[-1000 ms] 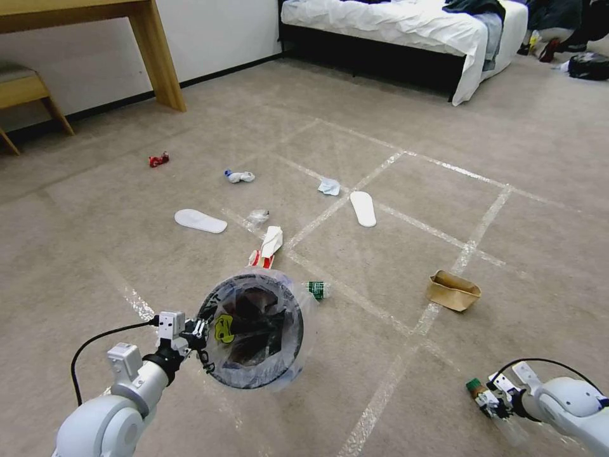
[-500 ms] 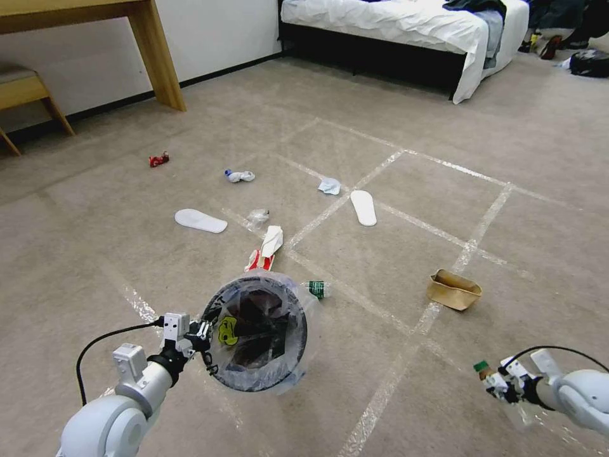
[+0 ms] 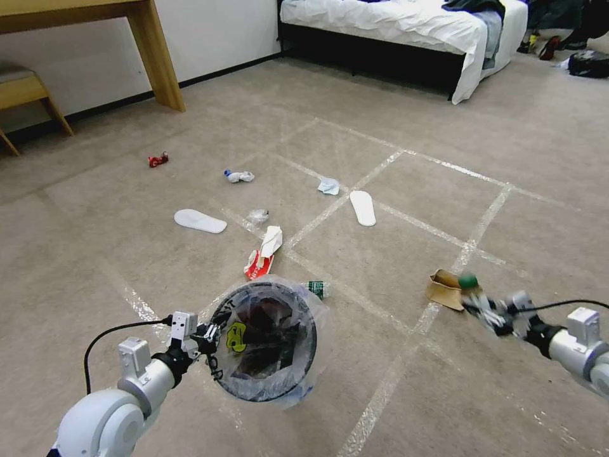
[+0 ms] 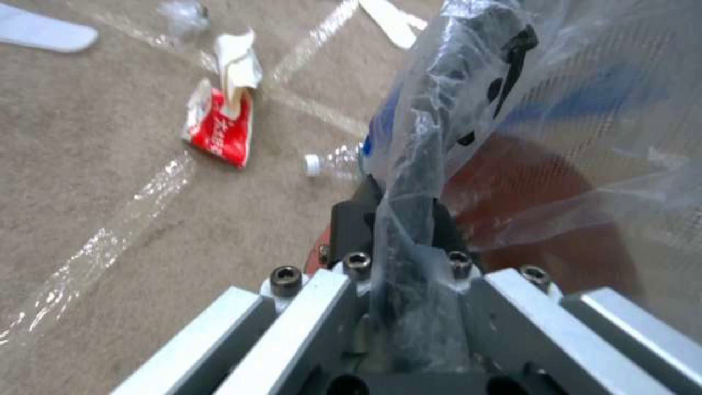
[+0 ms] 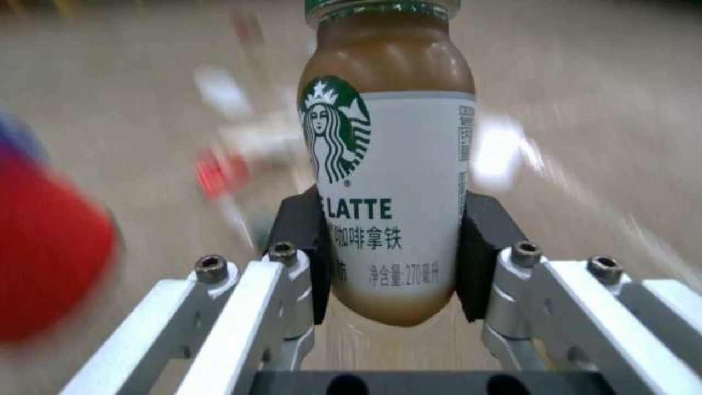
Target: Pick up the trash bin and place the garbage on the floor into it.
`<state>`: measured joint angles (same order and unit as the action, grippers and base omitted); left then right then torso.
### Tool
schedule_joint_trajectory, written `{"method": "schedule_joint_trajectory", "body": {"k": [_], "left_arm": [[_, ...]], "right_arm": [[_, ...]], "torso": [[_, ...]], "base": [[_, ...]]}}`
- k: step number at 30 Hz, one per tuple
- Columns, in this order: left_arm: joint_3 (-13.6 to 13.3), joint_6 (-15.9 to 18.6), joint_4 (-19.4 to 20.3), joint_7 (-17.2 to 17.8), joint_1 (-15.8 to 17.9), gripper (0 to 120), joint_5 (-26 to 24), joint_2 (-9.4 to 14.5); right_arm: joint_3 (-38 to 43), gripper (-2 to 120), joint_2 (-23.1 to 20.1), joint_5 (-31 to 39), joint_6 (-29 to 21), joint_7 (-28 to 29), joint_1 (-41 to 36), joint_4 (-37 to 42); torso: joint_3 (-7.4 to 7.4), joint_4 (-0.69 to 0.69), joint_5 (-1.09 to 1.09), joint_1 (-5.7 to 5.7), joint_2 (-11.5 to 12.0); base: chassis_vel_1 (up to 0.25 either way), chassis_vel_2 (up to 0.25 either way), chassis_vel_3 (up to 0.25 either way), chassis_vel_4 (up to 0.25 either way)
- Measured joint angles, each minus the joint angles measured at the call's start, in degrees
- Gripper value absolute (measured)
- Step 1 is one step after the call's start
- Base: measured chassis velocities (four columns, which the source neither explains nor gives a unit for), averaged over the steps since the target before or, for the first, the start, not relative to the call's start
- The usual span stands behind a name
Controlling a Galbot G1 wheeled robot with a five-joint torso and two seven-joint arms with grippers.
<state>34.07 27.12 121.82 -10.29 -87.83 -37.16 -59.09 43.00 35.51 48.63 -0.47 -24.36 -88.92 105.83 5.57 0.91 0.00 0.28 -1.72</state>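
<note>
My left gripper [image 3: 206,333] is shut on the black rim of the trash bin [image 3: 266,343] and holds it off the carpet, mouth up, with its plastic liner and yellow smiley mark showing. In the left wrist view the left gripper [image 4: 406,219] pinches rim and bag, beside the red base [image 4: 541,219]. My right gripper [image 3: 485,311] is shut on a green-capped latte bottle [image 5: 388,181], in the air beside the tan paper bowl [image 3: 447,290]. Garbage on the floor includes a red-white carton [image 3: 263,254], a clear bottle [image 3: 315,289], two white soles [image 3: 200,221] [image 3: 363,207], tissues [image 3: 328,185] and a red wrapper [image 3: 157,159].
Tape lines cross the beige carpet. A wooden table leg [image 3: 158,57] and a chair [image 3: 25,89] stand at the far left by the wall. A bed [image 3: 406,25] with white sheets runs along the back, with bags [image 3: 590,63] beside it at the far right.
The right gripper rose and swung forward and inward with the bottle, from the lower right corner to beside the tan bowl. The bin shifted slightly right and lower in view.
</note>
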Motion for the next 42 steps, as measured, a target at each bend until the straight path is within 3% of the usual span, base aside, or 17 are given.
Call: {"method": "schedule_joint_trajectory", "body": {"k": [5, 7, 11, 13, 14, 16, 18, 24, 27, 42], "left_arm": [[-1.00, 1.63, -0.16, 0.03, 1.25, 1, -0.68, 2.41], [-2.12, 2.70, -0.92, 0.04, 2.55, 1, -1.03, 4.21], [-3.02, 3.65, -1.13, -0.20, 3.31, 1, -1.01, 5.48], [-2.98, 4.37, -0.41, -0.27, 3.04, 1, -0.83, 6.32], [-2.98, 4.37, -0.41, -0.27, 3.04, 1, -0.83, 6.32], [-2.79, 5.14, 0.32, 0.23, 3.12, 1, -1.10, 6.93], [-3.10, 5.55, 0.32, 0.49, 3.73, 1, -1.33, 7.24], [-3.99, 6.82, 0.58, 1.08, 4.72, 1, -2.28, 7.50], [-4.64, 7.37, 1.48, 2.14, 5.10, 1, -3.23, 7.06], [-6.55, 8.41, 4.84, 2.96, 4.78, 1, -4.05, 5.93]], "right_arm": [[-1.37, 30, 1.01, 3.21, 2.51, 0.65, 1.33, 5.65], [-4.48, 30, 1.14, 6.02, 4.06, 1.19, 3.20, 12.11], [-8.72, 30, 0.73, 7.64, 4.89, 1.61, 5.84, 15.77], [-16.09, 30, -0.22, 9.42, 5.26, 2.32, 11.88, 17.85], [-16.09, 30, -0.22, 9.42, 5.26, 2.32, 11.88, 17.85], [-24.06, 30, -1.49, 11.39, 5.35, 2.86, 19.51, 19.19], [-25.68, 30, -1.85, 11.66, 5.35, 2.74, 20.85, 19.62], [-29.59, 30, -3.15, 10.85, 5.24, -0.21, 22.03, 20.20], [-31.86, 30, -3.67, 8.02, 5.14, -4.40, 21.51, 18.86], [-38.34, 30, 0.02, 2.96, 4.78, -5.23, 23.10, 14.68]], "torso": [[0.00, 0.01, -0.01, 0.00, 0.00], [0.00, 0.00, -0.03, 0.00, 0.00], [0.00, 0.02, -0.03, 0.00, 0.00], [0.00, 0.02, -0.01, 0.00, -0.01], [0.00, 0.02, -0.01, 0.00, -0.01], [0.01, -0.08, 0.00, 0.00, -0.01], [0.01, -0.03, -0.03, 0.00, 0.00], [0.01, 0.02, -0.01, 0.00, 0.00], [0.00, 0.00, -0.01, 0.00, -0.01], [0.00, 0.00, 0.00, -0.01, -0.01]], "base": [[0.000, 0.000, 0.000, 0.000], [0.000, 0.000, 0.000, 0.000], [0.000, 0.000, 0.000, 0.000], [0.000, 0.000, 0.000, 0.000], [0.000, 0.000, 0.000, 0.000], [0.000, 0.000, 0.000, 0.000], [0.000, 0.000, 0.000, 0.000], [0.000, 0.000, 0.000, 0.000], [0.000, 0.000, 0.000, 0.000], [0.000, 0.000, 0.000, 0.000]]}}
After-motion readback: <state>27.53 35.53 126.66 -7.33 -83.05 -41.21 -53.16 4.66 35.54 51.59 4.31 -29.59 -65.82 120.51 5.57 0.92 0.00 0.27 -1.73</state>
